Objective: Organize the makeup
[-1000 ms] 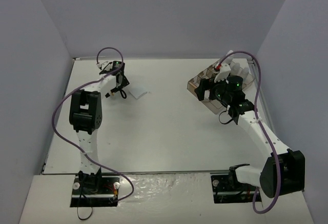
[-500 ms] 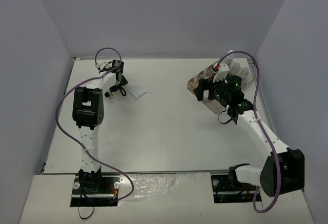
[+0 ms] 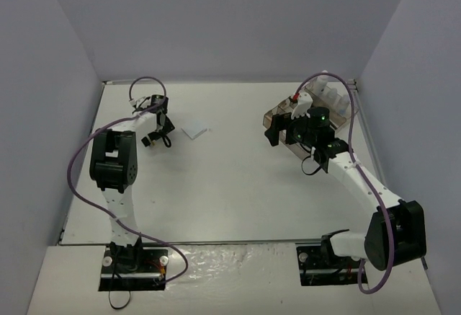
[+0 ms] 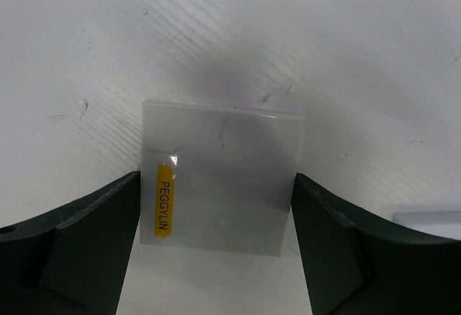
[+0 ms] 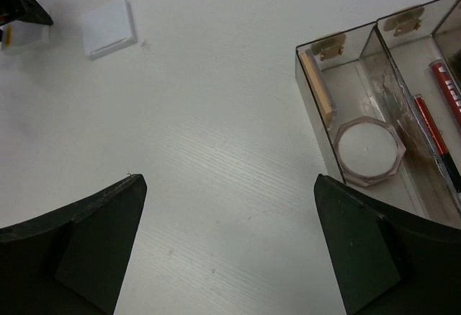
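A white table [image 3: 238, 178] spread beneath the left fingers [image 4: 79, 236], faintly streaked and scuffed between them, with a soft shadow [image 4: 238, 77] just ahead of them. Plain lavender-grey walls [image 3: 238, 19] rose beyond the table's far edge and along both sides. Light was even and diffuse.

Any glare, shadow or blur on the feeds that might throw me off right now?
Left wrist: sharp, yellow label on the square pad reads clearly; soft shadow on the table beyond it. Right wrist: crisp, faint reflections on the tray walls, compact clear. Top external: even light, sheen on the near strip.
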